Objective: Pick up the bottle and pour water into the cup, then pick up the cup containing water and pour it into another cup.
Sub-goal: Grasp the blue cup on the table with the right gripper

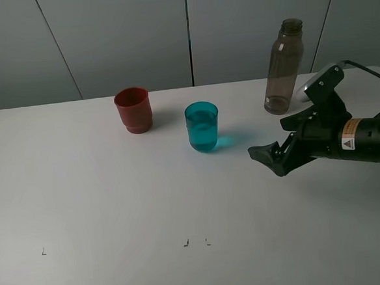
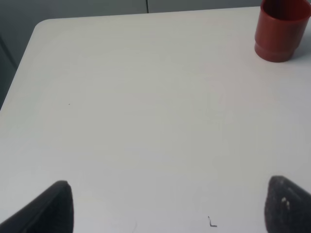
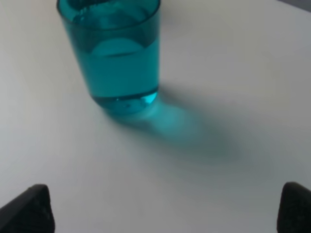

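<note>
A white bench (image 1: 116, 206) stands before grey wall panels. Over its left part the left pincer (image 2: 170, 208) hangs released, tips wide apart with nothing between them. The red cup (image 1: 133, 110) stands upright toward the back. To its right, near but not touching, the teal cup (image 1: 202, 126) stands upright with water well up its wall. Further right the bottle (image 1: 284, 67) stands upright by the back edge. The right pincer (image 1: 269, 160) hovers low, released and wide, facing the teal cup across a gap. The step in hand looks like grasping that cup. The pincer would do best to go in level, straddle the cup's middle, close gently so the thin wall does not buckle, then lift straight before carrying it toward the red cup.
</note>
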You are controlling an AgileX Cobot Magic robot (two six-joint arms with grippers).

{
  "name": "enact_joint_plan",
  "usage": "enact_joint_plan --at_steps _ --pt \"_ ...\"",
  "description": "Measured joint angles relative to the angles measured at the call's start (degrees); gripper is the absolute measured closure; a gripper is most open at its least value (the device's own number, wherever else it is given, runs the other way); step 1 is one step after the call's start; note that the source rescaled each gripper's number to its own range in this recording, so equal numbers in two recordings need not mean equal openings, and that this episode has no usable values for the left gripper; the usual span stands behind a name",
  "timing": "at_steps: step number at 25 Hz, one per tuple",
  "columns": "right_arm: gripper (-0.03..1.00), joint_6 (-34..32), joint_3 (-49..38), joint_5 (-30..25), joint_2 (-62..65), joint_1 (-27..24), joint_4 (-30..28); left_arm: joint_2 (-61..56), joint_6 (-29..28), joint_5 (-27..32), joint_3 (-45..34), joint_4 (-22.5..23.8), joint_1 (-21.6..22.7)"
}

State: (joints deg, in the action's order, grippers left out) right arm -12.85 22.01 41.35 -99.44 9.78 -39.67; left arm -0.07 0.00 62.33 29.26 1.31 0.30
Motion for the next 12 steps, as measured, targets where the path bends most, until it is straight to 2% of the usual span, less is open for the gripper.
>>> enact_joint_plan --at_steps 12 --pt "-0.03 1.07 8.79 2.48 -10.10 4.87 1.43 0.00 0.00 0.00 0.00 0.00 0.00"
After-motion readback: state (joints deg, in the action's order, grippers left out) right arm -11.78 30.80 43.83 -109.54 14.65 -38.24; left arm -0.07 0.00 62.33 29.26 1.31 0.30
